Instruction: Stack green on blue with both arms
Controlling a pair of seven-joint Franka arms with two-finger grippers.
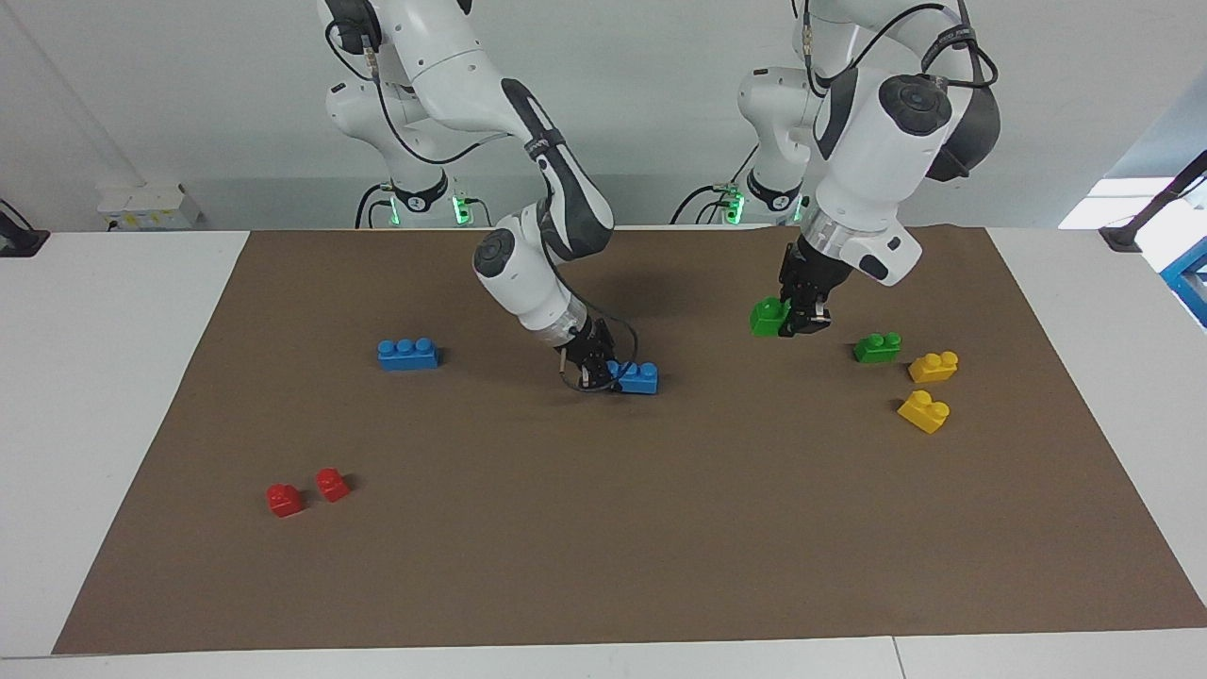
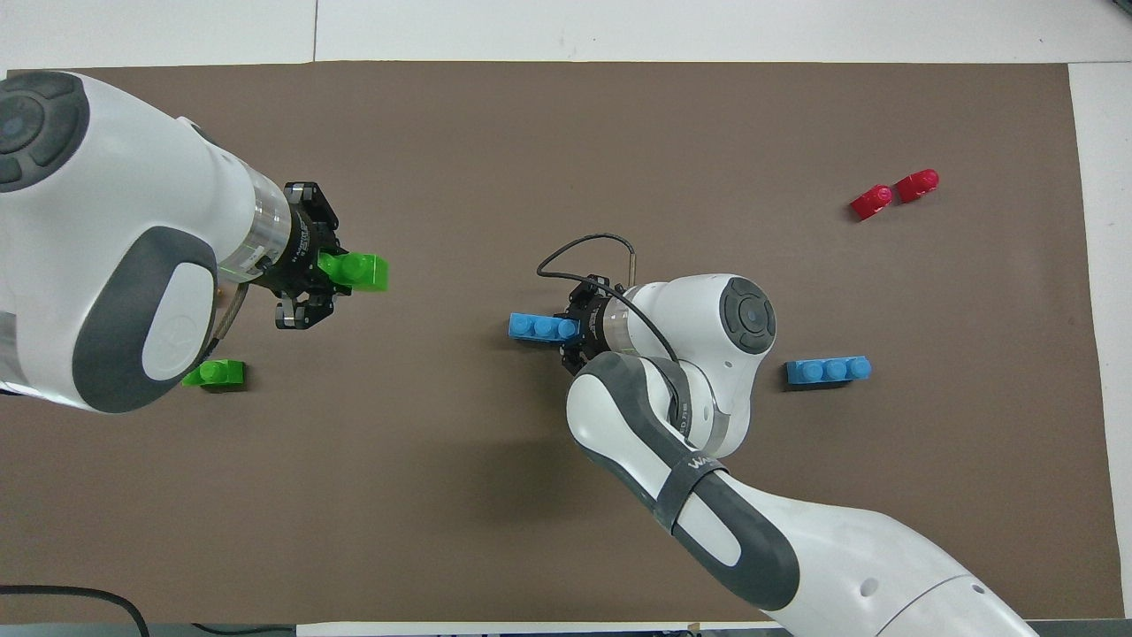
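Seen from a high camera facing two white robot arms at a desk (image 1: 123,377) covered by a brown mat (image 1: 603,547).

Left gripper (image 1: 801,321) raised over the mat toward the left arm's end, jaws closed on a small green two-stud brick (image 1: 768,316), held clear of the surface. From overhead, the same green brick (image 2: 358,270) sticking out of the jaws toward the desk's middle.

Right gripper (image 1: 592,372) down at the mat near the desk's middle, jaws closed on one end of a long blue three-stud brick (image 1: 636,377), resting on the mat. From overhead, that blue brick (image 2: 539,327) pointing away from the right jaws toward the left arm's end.

Well apart from the right jaws, toward the right arm's end: a second blue three-stud brick (image 1: 407,354), lying alone.

Near the left jaws, below them on the mat: a second green two-stud brick (image 1: 877,348). Just beside it, two yellow two-stud bricks (image 1: 929,387).

Farther from the robots than the right jaws, toward the right arm's end: two small red one-stud bricks (image 1: 306,490), side by side.
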